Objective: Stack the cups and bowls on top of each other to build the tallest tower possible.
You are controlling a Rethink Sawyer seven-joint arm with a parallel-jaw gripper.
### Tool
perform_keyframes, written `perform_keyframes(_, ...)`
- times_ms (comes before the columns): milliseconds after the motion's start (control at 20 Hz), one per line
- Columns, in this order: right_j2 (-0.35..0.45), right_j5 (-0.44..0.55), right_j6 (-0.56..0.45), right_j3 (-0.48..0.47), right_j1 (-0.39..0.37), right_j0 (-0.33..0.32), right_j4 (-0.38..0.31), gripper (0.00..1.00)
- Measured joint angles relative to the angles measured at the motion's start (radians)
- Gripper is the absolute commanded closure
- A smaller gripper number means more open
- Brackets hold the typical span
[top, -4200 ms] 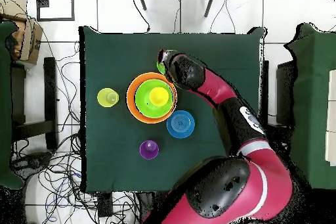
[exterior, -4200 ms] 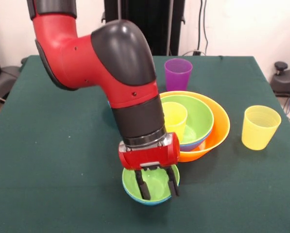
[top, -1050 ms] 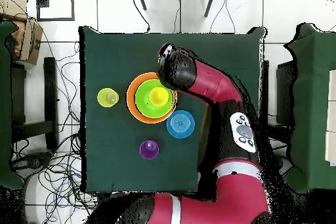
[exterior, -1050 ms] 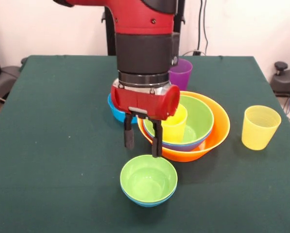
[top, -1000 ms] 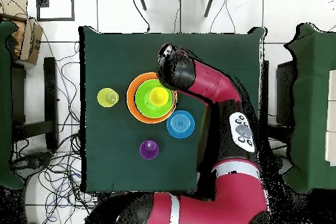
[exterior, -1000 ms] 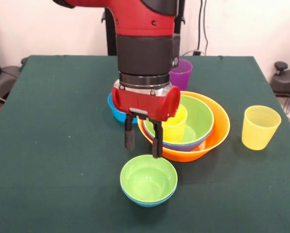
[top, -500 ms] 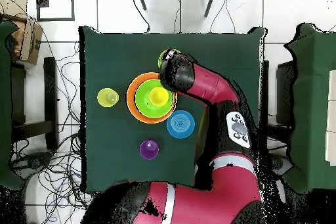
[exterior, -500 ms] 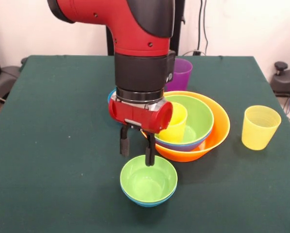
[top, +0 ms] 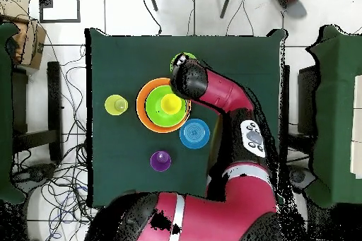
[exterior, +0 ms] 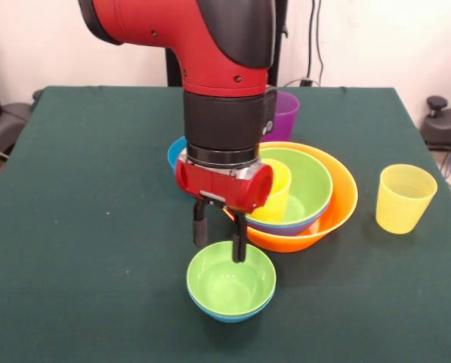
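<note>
My gripper [exterior: 219,236] is open and empty, its fingertips at the far rim of a small green bowl [exterior: 230,278] that sits nested in a small blue bowl [exterior: 229,313] near the table's front. One finger hangs outside the rim and the other over the inside. The tower stands to the right: the big orange bowl [exterior: 332,214], the large blue bowl [exterior: 287,225], the medium green bowl [exterior: 310,178] and the opaque yellow cup [exterior: 275,190]. The purple cup [exterior: 286,113] stands behind it. The ribbed pale yellow cup [exterior: 403,198] stands at the right. In the overhead view the arm hides the gripper.
Another small blue bowl [exterior: 175,153] sits behind the arm, also in the overhead view [top: 194,133]. The overhead view shows the orange bowl [top: 143,104], the pale yellow cup [top: 116,104], the purple cup [top: 160,160] and a sliver of the small green bowl [top: 182,57].
The gripper has come down and toward the near small green bowl, from above and behind it to its far rim. The fingers stayed open. Bowls and cups have not moved.
</note>
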Motion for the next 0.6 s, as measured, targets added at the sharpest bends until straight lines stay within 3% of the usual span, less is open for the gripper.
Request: perform_keyframes(600,0.000,0.000,0.064,0.000,-0.027,0.047,0.085,0.00)
